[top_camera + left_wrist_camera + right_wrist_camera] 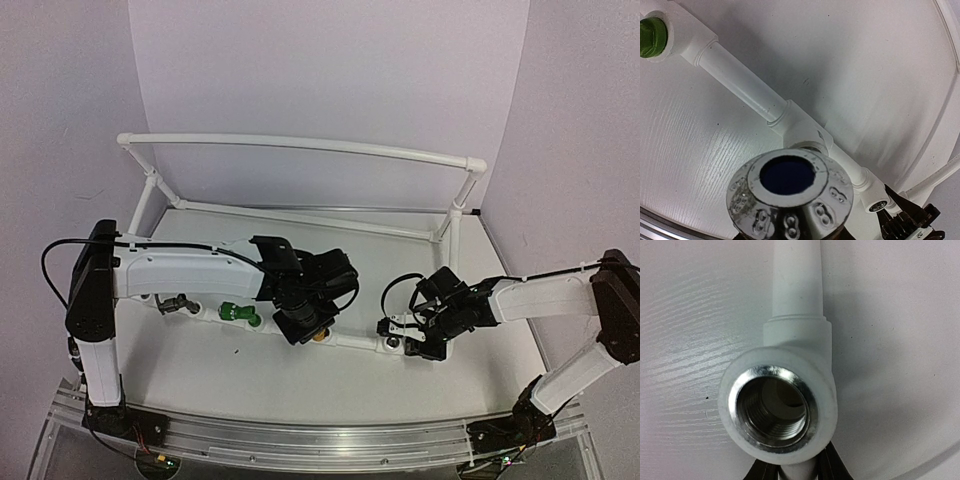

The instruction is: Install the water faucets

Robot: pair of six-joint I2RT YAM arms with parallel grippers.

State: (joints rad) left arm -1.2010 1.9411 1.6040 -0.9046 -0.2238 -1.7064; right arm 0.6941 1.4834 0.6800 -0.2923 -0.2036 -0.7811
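Brass faucet (320, 336), chrome-capped with a blue centre, is clenched in the left pincer (303, 325) at the frame's (300, 146) middle socket. Its raised rim marks are shaped like figure 8s. Right pincer (796, 471) grasps the frame beside the threaded end socket (772, 407). Green faucet (238, 313) and grey faucet (178, 302) sit further left.

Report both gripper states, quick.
Left gripper: closed on the brass faucet, jaws hidden under its knob.
Right gripper: closed on the white pipe frame, just below its threaded end socket.
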